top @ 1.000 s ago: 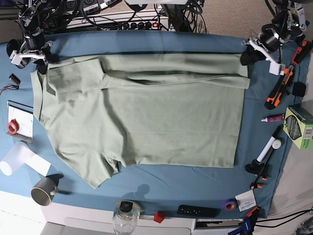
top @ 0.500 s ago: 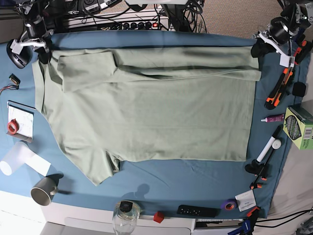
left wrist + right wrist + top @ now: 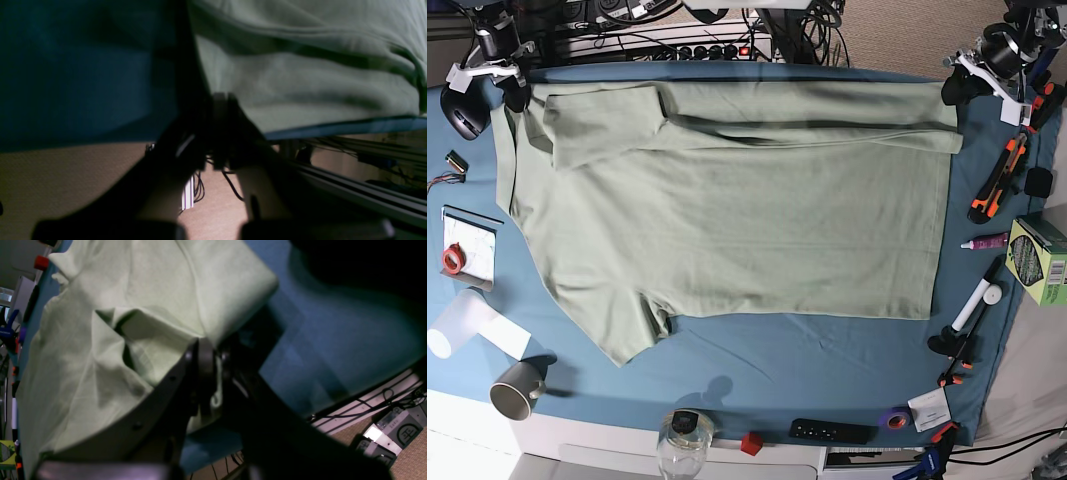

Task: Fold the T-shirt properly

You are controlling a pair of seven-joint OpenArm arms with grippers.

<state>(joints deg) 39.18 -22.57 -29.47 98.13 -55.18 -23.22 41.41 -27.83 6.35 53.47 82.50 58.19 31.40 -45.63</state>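
The pale sage-green T-shirt [image 3: 727, 220] lies spread flat across the blue table cloth [image 3: 827, 360], with its far edge folded over in a long band and one sleeve at the near left. My left gripper [image 3: 955, 93] is shut on the shirt's far right corner; in the left wrist view [image 3: 220, 103] the dark fingers pinch the shirt's [image 3: 300, 73] edge at the table's border. My right gripper [image 3: 515, 98] is shut on the far left corner; in the right wrist view [image 3: 208, 353] it clamps bunched fabric of the shirt [image 3: 110, 323].
A grey mug [image 3: 517, 388], a white roll [image 3: 462, 322] and red tape [image 3: 452, 260] are at the left. A glass jar [image 3: 685, 440] and a black remote [image 3: 830, 432] are at the front. Orange-black tools [image 3: 997, 185], a marker [image 3: 979, 300] and a green box [image 3: 1039, 258] are at the right.
Both grippers have moved toward the far edge, the left one also outward, pulling the shirt's far edge back and stretching the shirt wider and flatter.
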